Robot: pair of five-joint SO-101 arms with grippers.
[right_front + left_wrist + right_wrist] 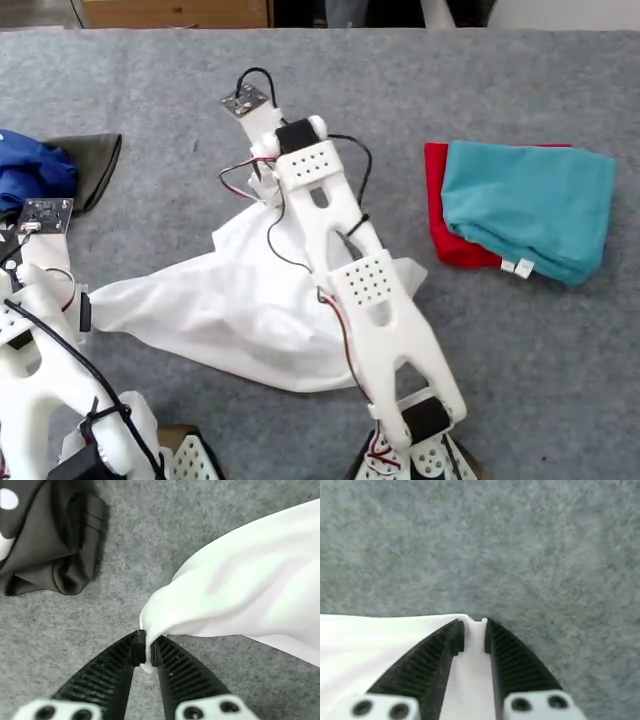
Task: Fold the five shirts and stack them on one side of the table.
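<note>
Well, left gripper (145,647) was clamped tight on a corner of the white shirt (240,590), cloth squeezed btw. its black fingers. Right gripper (474,630) was still closing on another edge of the same shirt, w/ a thin strip of fabric showing btw. its fingers. Shirt lay spread & rumpled mid-table on the grey mat (400,90), pulled out btw. the two grippers. Dark shirt (45,545) sat bunched near the left gripper, apart from the white one, w/ a blue shirt (30,170) touching it at the table's left edge. Over on the right, well apart, a folded teal shirt (530,205) lay on a folded red shirt (450,225).
</note>
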